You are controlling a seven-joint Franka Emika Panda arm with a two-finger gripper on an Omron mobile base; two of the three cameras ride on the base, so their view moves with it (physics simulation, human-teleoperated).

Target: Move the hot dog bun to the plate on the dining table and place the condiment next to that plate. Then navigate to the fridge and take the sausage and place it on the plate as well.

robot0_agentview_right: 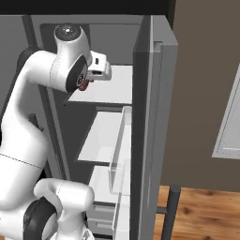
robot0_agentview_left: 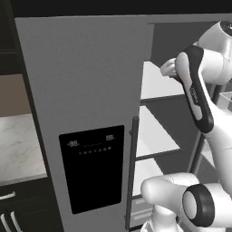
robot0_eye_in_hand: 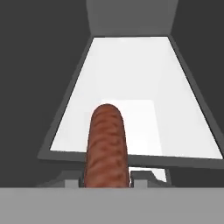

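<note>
The claw (robot0_eye_in_hand: 106, 183) grips the sausage (robot0_eye_in_hand: 106, 144) between its tips.

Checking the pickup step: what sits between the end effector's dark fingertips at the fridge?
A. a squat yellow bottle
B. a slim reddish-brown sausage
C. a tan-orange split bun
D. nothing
B: in the hand view the slim reddish-brown sausage rises from between the end effector fingertips, with the tall grey fridge's white shelf beyond it.

Arm raised and bent forward; end effector (robot0_eye_in_hand: 105, 181) level, jaws closed on the sausage (robot0_eye_in_hand: 106, 144) between both fingers.
</note>
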